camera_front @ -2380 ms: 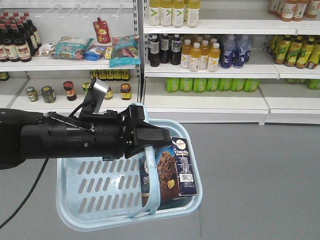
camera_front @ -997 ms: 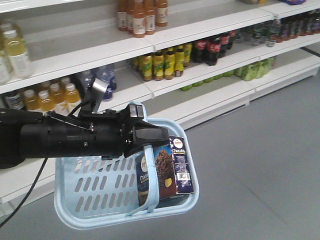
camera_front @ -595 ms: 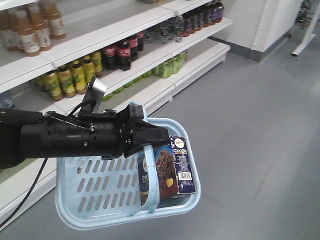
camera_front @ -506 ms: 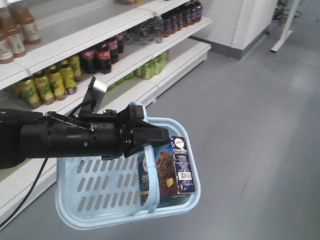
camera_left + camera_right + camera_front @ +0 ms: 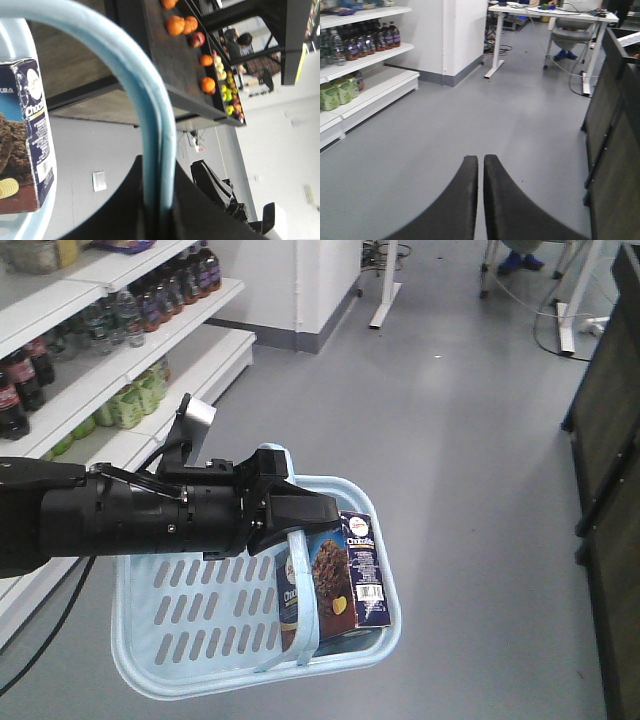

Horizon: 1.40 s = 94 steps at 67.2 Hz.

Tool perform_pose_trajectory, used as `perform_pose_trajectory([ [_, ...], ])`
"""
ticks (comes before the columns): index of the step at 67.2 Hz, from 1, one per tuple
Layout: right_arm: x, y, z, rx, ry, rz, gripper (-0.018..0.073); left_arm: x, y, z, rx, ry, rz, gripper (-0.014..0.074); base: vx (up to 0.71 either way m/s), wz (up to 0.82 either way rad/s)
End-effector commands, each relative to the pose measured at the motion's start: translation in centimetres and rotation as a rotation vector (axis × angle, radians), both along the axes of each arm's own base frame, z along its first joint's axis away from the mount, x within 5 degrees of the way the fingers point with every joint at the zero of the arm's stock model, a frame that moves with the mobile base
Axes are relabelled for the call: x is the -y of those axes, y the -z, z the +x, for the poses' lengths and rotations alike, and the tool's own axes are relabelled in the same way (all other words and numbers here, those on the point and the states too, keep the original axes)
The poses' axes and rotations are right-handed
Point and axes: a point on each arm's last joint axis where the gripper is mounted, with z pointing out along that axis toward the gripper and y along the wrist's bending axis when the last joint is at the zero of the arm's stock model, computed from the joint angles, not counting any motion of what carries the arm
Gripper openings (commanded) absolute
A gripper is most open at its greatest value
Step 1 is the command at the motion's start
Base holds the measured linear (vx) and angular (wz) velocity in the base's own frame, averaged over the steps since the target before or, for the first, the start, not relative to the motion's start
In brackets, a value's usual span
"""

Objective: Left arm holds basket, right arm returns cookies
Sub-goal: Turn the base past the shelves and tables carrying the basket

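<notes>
Floor (image 5: 470, 490), open grey, filled most of the front view, with shelving (image 5: 90, 360) only at the left edge and a dark panel (image 5: 610, 440) at the right. 0.5 s earlier the bottle shelves ran across the whole upper left, so the scene had swung. Left arm (image 5: 110, 525), basket (image 5: 215, 615) and box sat at the same spot in frame as before. The arm reached in from the left, silver tab (image 5: 200, 412) up. Left gripper (image 5: 310, 512) was clamped on the basket's handle (image 5: 305, 630); the left wrist view showed the pale blue bands (image 5: 150, 100) running down into the black jaws. The basket hung off the floor. Cookies (image 5: 335, 580) stood on end in the basket's right end, against the right wall, long axis near vertical. Cookie picture faced the camera, barcode side faced right, lettered top end up (image 5: 27, 135). Right gripper (image 5: 481, 159) pointed out over bare floor, fingers together with only a hairline gap, holding nothing.
</notes>
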Motion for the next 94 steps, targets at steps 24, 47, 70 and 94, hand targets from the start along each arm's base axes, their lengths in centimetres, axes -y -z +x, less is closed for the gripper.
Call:
perform_pose_trajectory([
  [24,-0.05,-0.30,0.08,0.066,-0.006,-0.011,0.0004,0.15,-3.06,-0.61,0.042,0.010,-0.134,-0.0003,0.14,-0.54],
  [47,-0.05,-0.30,0.08,0.066,-0.006,-0.011,0.0004,0.15,-3.07,-0.62,0.042,0.011,-0.135,-0.0003,0.12,-0.31],
  [70,-0.05,-0.30,0.08,0.066,-0.006,-0.011,0.0004,0.15,-3.07,-0.62,0.042,0.011,-0.135,-0.0003,0.21,-0.12],
  [94,-0.05,-0.30,0.08,0.066,-0.006,-0.011,0.0004,0.15,-3.07,-0.62,0.042,0.012,-0.135,-0.0003,0.30,0.07],
])
